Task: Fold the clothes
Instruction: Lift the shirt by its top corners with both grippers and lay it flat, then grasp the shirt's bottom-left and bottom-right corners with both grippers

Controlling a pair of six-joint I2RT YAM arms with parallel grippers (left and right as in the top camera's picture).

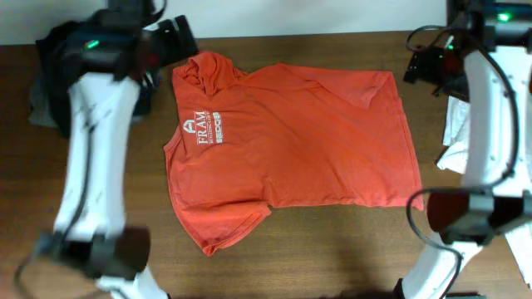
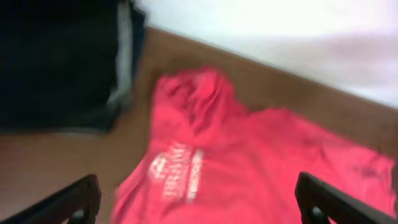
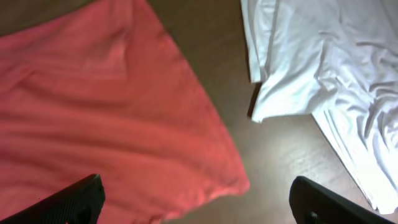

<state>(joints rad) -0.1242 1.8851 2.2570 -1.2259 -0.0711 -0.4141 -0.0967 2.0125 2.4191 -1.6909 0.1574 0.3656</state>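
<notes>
My left gripper point(image 2: 198, 202) is spread wide and holds nothing. It hangs over the far-left corner of the table point(image 1: 332, 249), above the bunched end of the T-shirt point(image 1: 291, 141). My right gripper point(image 3: 196, 199) is just as wide and bare, up by the far-right corner, looking down on the shirt's right-hand edge. The shirt lies flat across the middle of the worktop with its long axis running from the left edge to the right edge. The end with the white lettering point(image 1: 202, 129) points at the left edge and the plain straight edge points at the right. I cannot make out the neck opening. My worry on the left is the black-and-grey pile point(image 2: 56, 62), which sits just beside that rumpled corner. If I close a little off target I would pinch dark cloth along with red, or take only the top layer and drag a crease into the fold. On the right, the white cloth point(image 3: 323, 62) lies near the shirt's corner, and a loose grab there could lift it too. My left wrist view is blurred, so my aim there is the shakier.
</notes>
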